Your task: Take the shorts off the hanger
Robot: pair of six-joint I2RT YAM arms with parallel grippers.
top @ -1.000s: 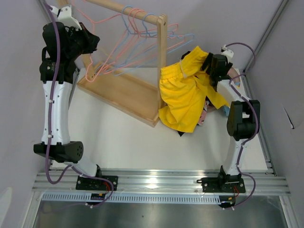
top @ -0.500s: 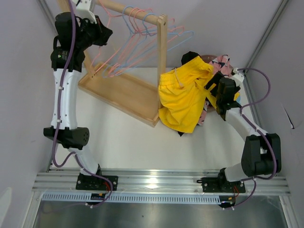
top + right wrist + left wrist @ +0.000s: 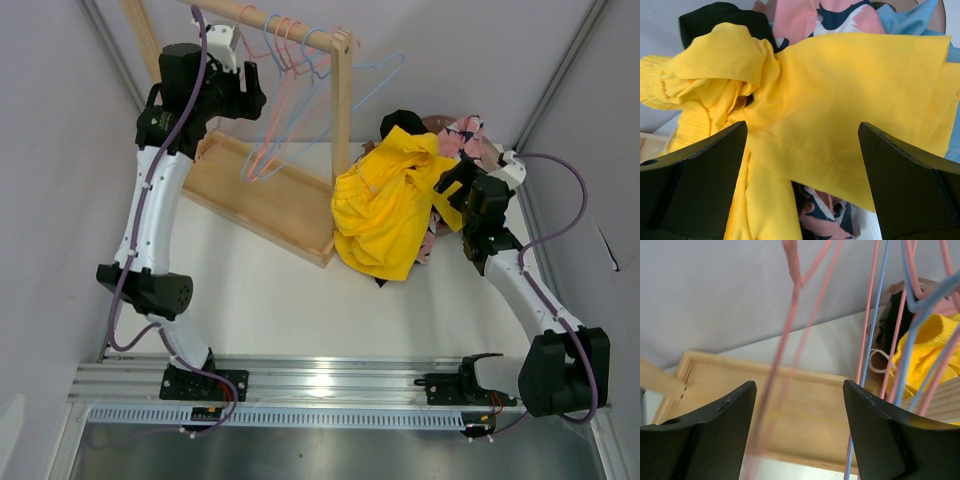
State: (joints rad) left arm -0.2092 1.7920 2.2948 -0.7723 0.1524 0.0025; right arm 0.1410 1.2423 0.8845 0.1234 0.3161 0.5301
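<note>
The yellow shorts (image 3: 385,205) lie crumpled over a pile of clothes right of the wooden rack, off any hanger; they also show in the right wrist view (image 3: 840,75) and at the edge of the left wrist view (image 3: 935,340). Pink and blue wire hangers (image 3: 272,115) dangle from the rail (image 3: 290,25). My left gripper (image 3: 245,98) is up at the rail, open (image 3: 797,400), and a blurred pink hanger (image 3: 790,260) crosses the gap without being pinched. My right gripper (image 3: 443,197) stands open (image 3: 801,135) just right of the shorts, touching nothing.
The rack's wooden base tray (image 3: 255,190) and its upright post (image 3: 342,120) stand left of the shorts. Under the shorts sit black (image 3: 400,122) and pink patterned (image 3: 465,135) clothes. Grey walls close in on both sides.
My left gripper slid right along the rail and opened, leaving the pink hanger swinging. My right arm drew back and up from the shorts, which settled on the pile.
</note>
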